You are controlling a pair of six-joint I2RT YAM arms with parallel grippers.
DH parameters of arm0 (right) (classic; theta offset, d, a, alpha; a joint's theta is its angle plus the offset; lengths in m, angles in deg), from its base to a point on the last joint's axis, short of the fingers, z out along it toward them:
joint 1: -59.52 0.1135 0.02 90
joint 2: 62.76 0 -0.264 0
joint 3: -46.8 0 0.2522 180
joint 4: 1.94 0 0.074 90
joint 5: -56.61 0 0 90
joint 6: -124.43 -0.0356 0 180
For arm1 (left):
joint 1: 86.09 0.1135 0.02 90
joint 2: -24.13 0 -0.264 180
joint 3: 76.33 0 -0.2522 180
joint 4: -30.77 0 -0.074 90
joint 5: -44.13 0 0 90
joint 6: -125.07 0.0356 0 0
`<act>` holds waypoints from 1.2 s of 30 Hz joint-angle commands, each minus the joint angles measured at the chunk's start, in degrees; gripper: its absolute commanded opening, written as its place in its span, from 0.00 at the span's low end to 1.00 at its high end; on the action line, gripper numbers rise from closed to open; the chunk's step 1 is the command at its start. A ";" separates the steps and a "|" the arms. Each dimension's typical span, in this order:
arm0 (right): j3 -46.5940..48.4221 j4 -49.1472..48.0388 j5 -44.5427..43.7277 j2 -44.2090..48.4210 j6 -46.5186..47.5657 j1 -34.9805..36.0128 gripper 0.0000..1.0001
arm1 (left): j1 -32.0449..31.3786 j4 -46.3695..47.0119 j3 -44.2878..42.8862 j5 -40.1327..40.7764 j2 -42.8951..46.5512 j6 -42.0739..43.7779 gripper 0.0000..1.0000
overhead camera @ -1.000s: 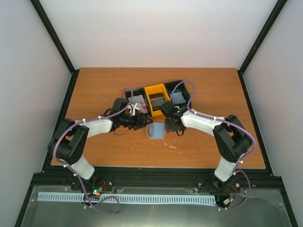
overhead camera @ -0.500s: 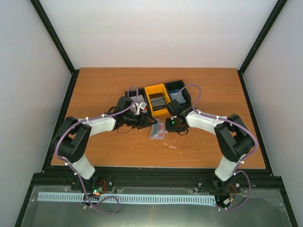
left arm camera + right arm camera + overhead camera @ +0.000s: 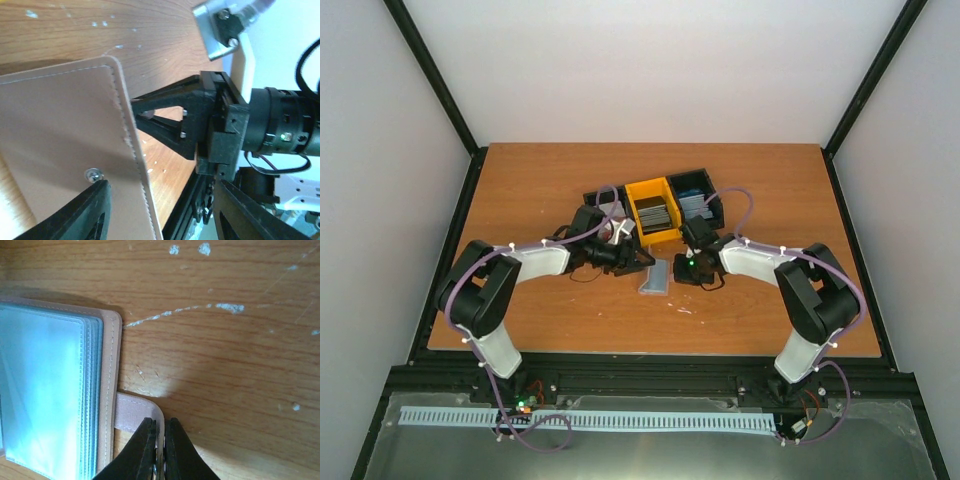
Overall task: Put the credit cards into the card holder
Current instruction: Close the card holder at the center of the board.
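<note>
Wooden counter (image 3: 770, 300) carries the card holder (image 3: 655, 277), which lies between my two tools, just in front of the bins. My right tool (image 3: 160, 440) is pinched tight on the holder's strap tab (image 3: 132, 419), beside the clear sleeves (image 3: 45, 390). My left tool (image 3: 161, 182) has its jaws apart and clamps nothing, one finger (image 3: 85, 215) over the leather cover (image 3: 60, 130) by its snap stud (image 3: 91, 174). Credit cards (image 3: 656, 213) sit in the yellow bin (image 3: 645, 186) and in the black bin (image 3: 690, 176) to its right.
</note>
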 commanded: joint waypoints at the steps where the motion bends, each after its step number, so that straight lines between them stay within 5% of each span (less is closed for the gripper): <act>1: -0.67 -1.79 1.73 1.27 -0.53 -0.90 0.07 | -0.48 5.85 -2.12 -6.80 -0.30 -0.96 0.58; 7: -0.83 -2.19 2.43 1.08 -0.55 -1.61 0.07 | -0.62 4.60 -3.04 -7.54 -2.35 -0.13 0.64; 19: -0.55 -2.16 4.16 1.93 -0.22 -2.07 0.07 | -2.65 -2.15 -8.55 -1.80 -9.21 3.22 0.45; 25: 0.52 -0.86 4.38 3.97 0.03 -2.47 0.06 | -3.34 -7.97 -9.87 5.92 -9.71 4.61 0.26; 36: 2.57 -1.76 10.79 4.03 -0.53 -2.69 0.04 | -6.06 -15.85 -11.78 13.98 -11.34 6.53 0.18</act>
